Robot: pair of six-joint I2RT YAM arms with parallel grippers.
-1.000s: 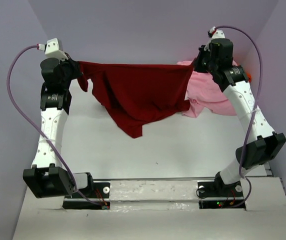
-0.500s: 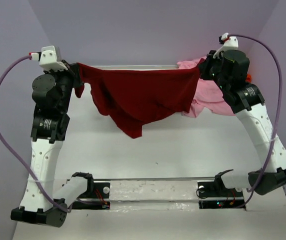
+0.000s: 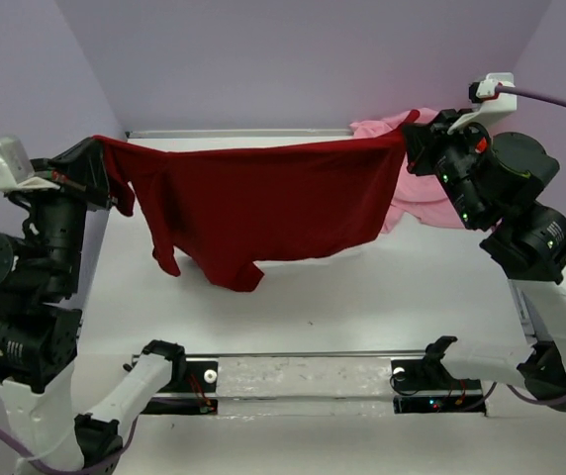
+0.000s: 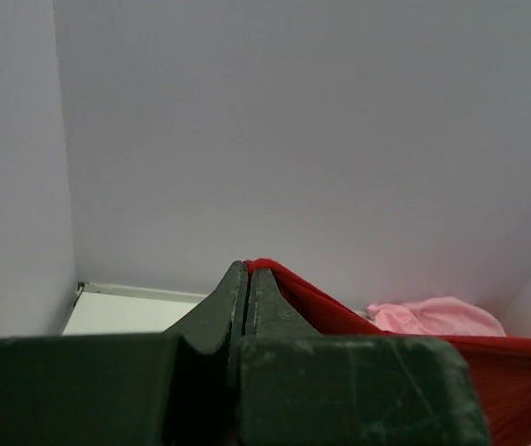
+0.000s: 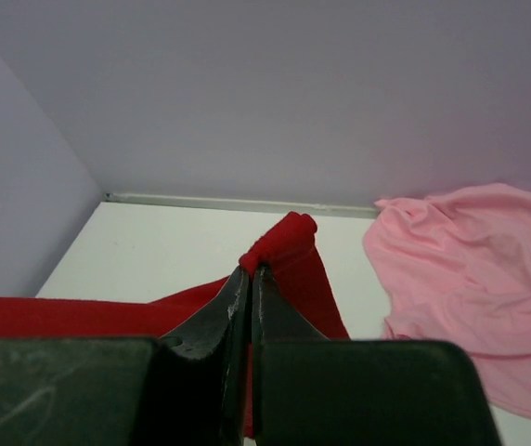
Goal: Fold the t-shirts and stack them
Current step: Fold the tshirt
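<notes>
Both the left gripper (image 3: pixel 97 150) and the right gripper (image 3: pixel 409 136) are clenched on upper corners of the dark red cloth t-shirt (image 3: pixel 263 198), which is stretched crosswise between them and hung over the white table (image 3: pixel 382 292); the light pink cloth t-shirt (image 3: pixel 429 193) lies crumpled beyond the right gripper.

Dark red shirt (image 3: pixel 263 203) hangs across the table (image 3: pixel 362 297), screening its rear.

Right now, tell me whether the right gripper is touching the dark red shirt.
Touching. In the right wrist view, the fingers of the right gripper are shut on a bunched corner of the dark red shirt, with cloth pinched at their tips.
</notes>
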